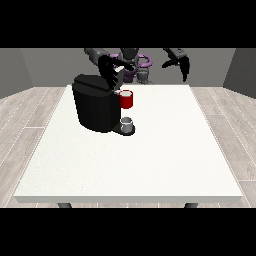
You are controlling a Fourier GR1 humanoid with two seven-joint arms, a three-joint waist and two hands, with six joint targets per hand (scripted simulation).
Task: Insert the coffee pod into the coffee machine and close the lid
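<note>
Standing across the large white table from the robot, I find a good deal of it hard to read. The black hand at the view's left hangs over the top of the boxy black coffee machine, and where dark fingers meet dark casing I cannot tell one from the other, nor whether those fingers are curled or straight. A pale, flat, tilted piece shows just under that hand, at the machine's upper right corner; it may be the lid or part of it, but I cannot say for sure.

No coffee pod can be picked out with any certainty: if it is in that hand or already in the machine, it is hidden from here, so its long axis and heading cannot be judged.

A red cylindrical part stands upright on the machine's front, towards the view's right, its axis vertical. Directly below it a small grey cup sits upright on the machine's dark base.

The black hand at the view's right is raised in the air, well apart from the machine, fingers hanging down loosely and holding nothing.
</note>
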